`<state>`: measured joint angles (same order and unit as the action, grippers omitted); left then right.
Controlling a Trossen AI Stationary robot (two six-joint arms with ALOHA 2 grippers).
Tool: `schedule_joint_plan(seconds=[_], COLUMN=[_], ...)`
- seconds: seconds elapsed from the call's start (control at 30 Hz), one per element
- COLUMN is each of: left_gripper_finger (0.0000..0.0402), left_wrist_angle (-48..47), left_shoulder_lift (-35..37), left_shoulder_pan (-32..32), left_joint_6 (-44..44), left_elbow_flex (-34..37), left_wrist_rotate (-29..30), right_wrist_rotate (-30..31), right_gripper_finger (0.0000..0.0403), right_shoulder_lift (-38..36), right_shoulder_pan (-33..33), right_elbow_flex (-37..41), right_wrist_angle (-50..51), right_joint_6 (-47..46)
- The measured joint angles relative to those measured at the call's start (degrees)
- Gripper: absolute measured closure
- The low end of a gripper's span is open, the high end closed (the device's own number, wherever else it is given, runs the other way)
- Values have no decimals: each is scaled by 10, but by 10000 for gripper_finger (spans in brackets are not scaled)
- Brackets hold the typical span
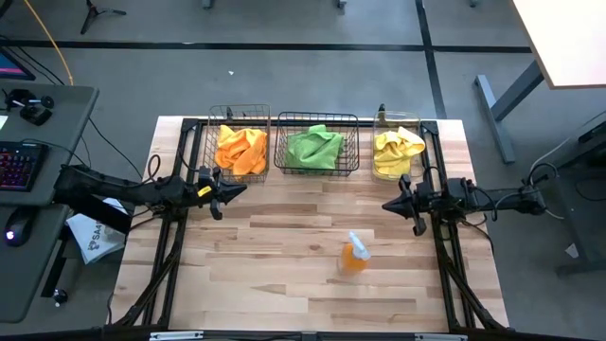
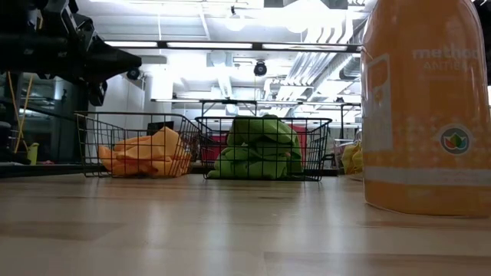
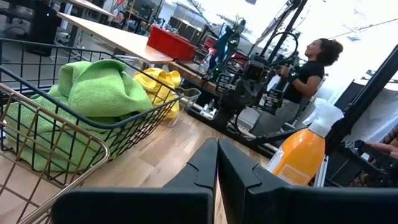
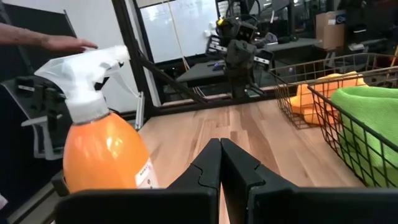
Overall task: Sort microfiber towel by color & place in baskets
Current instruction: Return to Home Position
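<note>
Orange towels (image 1: pixel 240 149) lie in the left black wire basket (image 1: pixel 210 142), lime green towels (image 1: pixel 314 147) in the middle black wire basket (image 1: pixel 282 152), and yellow towels (image 1: pixel 398 147) in the clear plastic bin (image 1: pixel 379 121) at the far right. My left gripper (image 1: pixel 239 189) is shut and empty, just in front of the orange basket. My right gripper (image 1: pixel 388 205) is shut and empty, in front of the clear bin. The gripper also shows shut in each wrist view, the left (image 3: pixel 217 163) and the right (image 4: pixel 220 165).
An orange spray bottle (image 1: pixel 354 254) stands on the wooden table right of centre, near the front; it fills the right of the low view (image 2: pixel 426 107). A person (image 3: pixel 308 68) stands beyond the table's right side. Open tabletop lies between the two grippers.
</note>
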<state>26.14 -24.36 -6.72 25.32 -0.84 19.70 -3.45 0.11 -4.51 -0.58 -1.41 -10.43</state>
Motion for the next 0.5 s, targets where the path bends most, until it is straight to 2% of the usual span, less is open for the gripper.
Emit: schedule_joint_plan(seconds=[0.3,0.5], left_gripper_finger=[401,401], left_wrist_angle=[-19,-59], left_shoulder_lift=[6,61], left_shoulder_pan=[0,-1], left_joint_6=[0,0], left_elbow_flex=[0,0], left_wrist_rotate=[0,0], right_wrist_rotate=[0,0], right_gripper_finger=[402,402], right_shoulder_lift=[3,3], right_shoulder_pan=[1,1], right_elbow_flex=[0,0], right_wrist_angle=[2,1], right_joint_6=[0,0])
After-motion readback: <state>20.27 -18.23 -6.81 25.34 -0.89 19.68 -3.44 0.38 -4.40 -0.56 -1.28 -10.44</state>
